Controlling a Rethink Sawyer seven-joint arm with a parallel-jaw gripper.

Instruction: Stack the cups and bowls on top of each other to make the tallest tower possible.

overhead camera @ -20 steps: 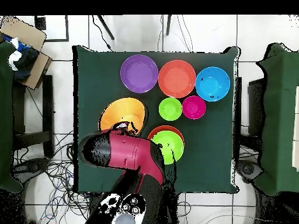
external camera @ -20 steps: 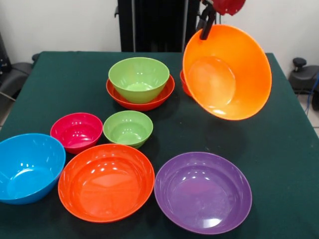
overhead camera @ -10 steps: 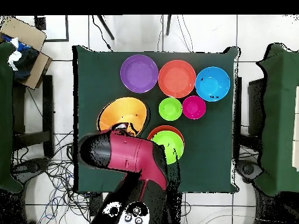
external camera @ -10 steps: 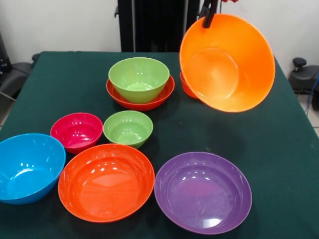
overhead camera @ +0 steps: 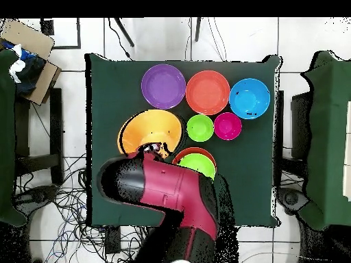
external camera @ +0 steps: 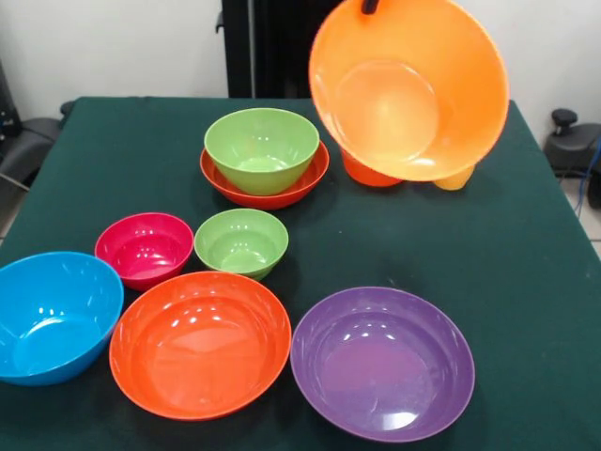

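Farthest from me sit a purple bowl (external camera: pixel 382 362), a red-orange bowl (external camera: pixel 200 342) and a blue bowl (external camera: pixel 52 315); in front of them a magenta bowl (external camera: pixel 144 248) and a small green bowl (external camera: pixel 241 241). Nearer me, a green bowl (external camera: pixel 262 148) nests in a red bowl (external camera: pixel 310 178). The gripper (external camera: pixel 369 6) grips the big orange bowl (external camera: pixel 408 89) by its rim, tilted in the air above a yellow cup (external camera: pixel 454 178).

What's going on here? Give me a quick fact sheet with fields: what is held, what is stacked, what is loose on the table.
held: large orange bowl, lifted off the table and tilted, gripped at its rim by the gripper
stacked: medium lime green bowl sitting inside the wide red-orange bowl
partly hidden behind the held bowl: small red-orange bowl; yellow-orange cup
loose singles: magenta bowl; small lime green bowl; blue bowl; big red-orange bowl; purple bowl
surface: green table
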